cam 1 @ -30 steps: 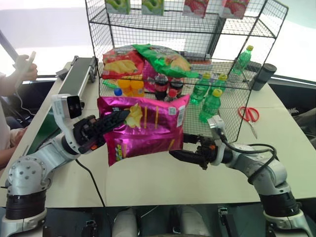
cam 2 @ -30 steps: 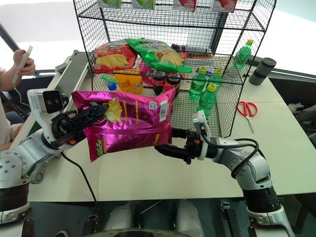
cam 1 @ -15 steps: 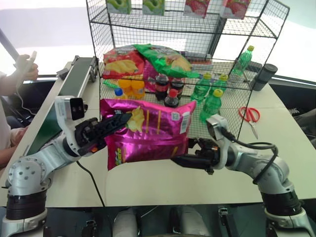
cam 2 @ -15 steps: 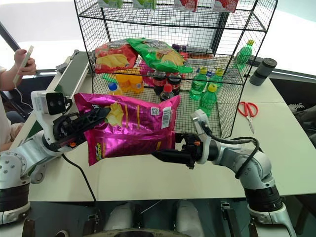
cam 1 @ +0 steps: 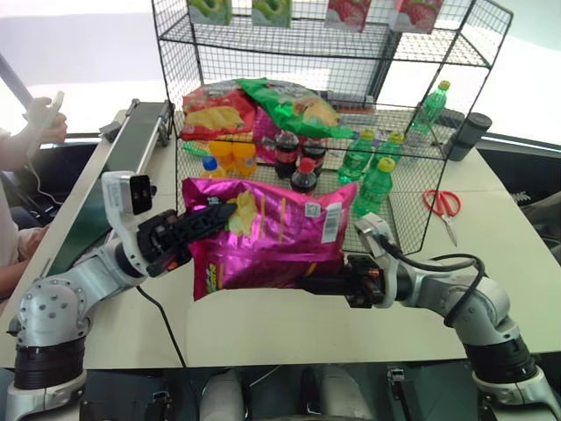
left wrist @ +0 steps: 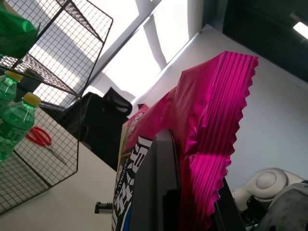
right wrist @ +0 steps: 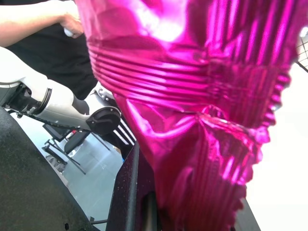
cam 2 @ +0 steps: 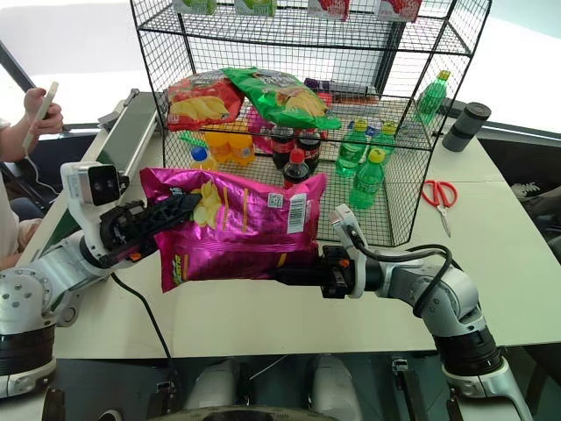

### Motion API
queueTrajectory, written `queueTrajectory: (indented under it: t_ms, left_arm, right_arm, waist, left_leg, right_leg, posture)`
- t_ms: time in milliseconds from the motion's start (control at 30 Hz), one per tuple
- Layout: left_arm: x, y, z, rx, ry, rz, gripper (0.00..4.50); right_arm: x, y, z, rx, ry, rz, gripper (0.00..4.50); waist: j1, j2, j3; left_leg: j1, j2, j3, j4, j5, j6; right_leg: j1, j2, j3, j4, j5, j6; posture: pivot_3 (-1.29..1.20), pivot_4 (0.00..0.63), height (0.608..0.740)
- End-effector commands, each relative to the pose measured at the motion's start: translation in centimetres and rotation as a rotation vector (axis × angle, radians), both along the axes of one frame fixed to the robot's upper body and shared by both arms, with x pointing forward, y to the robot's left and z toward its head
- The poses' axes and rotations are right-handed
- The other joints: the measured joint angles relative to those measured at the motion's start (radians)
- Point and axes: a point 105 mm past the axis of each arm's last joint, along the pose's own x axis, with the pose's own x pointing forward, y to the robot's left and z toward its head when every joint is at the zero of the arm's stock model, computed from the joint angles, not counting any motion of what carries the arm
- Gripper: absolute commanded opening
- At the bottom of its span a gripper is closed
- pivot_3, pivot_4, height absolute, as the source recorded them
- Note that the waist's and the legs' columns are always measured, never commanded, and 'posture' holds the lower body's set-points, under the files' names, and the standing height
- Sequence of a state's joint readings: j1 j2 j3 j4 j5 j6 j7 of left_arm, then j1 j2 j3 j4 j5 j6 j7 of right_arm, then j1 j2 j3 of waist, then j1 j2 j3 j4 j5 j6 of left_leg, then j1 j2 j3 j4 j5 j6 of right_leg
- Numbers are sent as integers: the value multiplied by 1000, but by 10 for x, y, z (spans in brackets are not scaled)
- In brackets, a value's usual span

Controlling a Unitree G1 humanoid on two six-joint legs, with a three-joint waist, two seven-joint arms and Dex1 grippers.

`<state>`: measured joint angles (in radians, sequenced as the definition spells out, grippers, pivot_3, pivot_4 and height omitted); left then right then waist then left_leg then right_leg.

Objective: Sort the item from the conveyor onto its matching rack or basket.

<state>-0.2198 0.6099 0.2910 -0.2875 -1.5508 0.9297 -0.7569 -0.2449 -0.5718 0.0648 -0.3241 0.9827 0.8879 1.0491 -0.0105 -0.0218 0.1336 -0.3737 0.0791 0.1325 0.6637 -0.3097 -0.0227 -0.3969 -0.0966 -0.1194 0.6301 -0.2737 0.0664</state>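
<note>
While the black wire rack rises at the far side of the pale table, the robot holds the pink chip bag in the air in front of it, between the two arms and above the table's near half. Its left gripper has its fingers pressed together on the bag's upper left corner, and the right gripper pinches the crimped bottom edge, as the right wrist view shows with foil bunched between the black fingers. To shelve the bag well, the left gripper would likely need to let go now and the right arm to carry it on alone, keeping the bag level and clear of the wire front, then let go only once it rests on the tier with the other snacks. Along the table's left side runs one green conveyor, with a person's hand beyond it. On the middle tier lie one red chip bag and one green chip bag. Lower down stand four green bottles, counting the one behind the mesh at the right, two dark cola bottles with a third in front, and three orange drinks. One pair of red scissors lies to the right.
</note>
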Motion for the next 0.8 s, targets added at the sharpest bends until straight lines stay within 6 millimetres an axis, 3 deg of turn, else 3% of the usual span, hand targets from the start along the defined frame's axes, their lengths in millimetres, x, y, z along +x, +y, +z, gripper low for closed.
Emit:
queueTrajectory:
  t_ms: [33, 133, 333, 500, 600, 700, 800]
  left_arm:
    - [4, 5, 1, 62, -60, 45, 259]
    - [11, 12, -4, 100, -101, 114, 1309]
    - [11, 18, -13, 141, -120, 141, 4404]
    - [16, 25, -33, 300, -240, 240, 4500]
    - [19, 26, -43, 348, -285, 279, 4500]
    - [26, 27, -53, 383, -307, 331, 4500]
    - [29, 24, -62, 408, -318, 334, 4500]
  right_arm:
    - [1, -5, 5, 1, -35, -11, 70]
    - [5, -10, 3, -18, -58, -42, 70]
    - [4, -18, 2, -46, -107, -92, 70]
    - [16, -44, -6, -223, -370, -284, 70]
    - [19, -65, 10, -184, -493, -450, 70]
    - [11, -85, 11, -263, -648, -560, 70]
    - [18, -110, 31, -338, -850, -764, 70]
  waist:
    - [0, 0, 0]
    - [0, 0, 0]
    - [1, 0, 0]
    - [1, 0, 0]
    - [6, 1, 1]
    - [16, 1, 0]
    - [21, 2, 1]
  left_leg:
    - [0, 0, 0, 0, 0, 0]
    - [0, 0, 0, 0, 0, 0]
    - [-1, 0, 0, 0, 0, 0]
    - [-1, 0, 1, -1, -1, 1]
    - [-1, 0, 1, -1, -1, 1]
    - [-1, 0, 1, -1, -1, 1]
    - [-1, 0, 1, -1, -1, 1]
  right_leg:
    - [0, 0, 0, 0, 0, 0]
    - [0, 0, 0, 0, 0, 0]
    - [0, 0, 0, -1, 0, 0]
    - [-1, 0, 0, -1, 0, 0]
    - [-1, 0, 0, -1, 0, 0]
    - [-1, -1, 0, -2, 0, 0]
    - [-1, 0, 0, -2, 0, 0]
  posture:
    - [0, 150, 726]
    - [0, 150, 726]
    - [0, 150, 726]
    - [0, 150, 726]
    - [0, 150, 726]
    - [0, 150, 726]
    - [0, 150, 726]
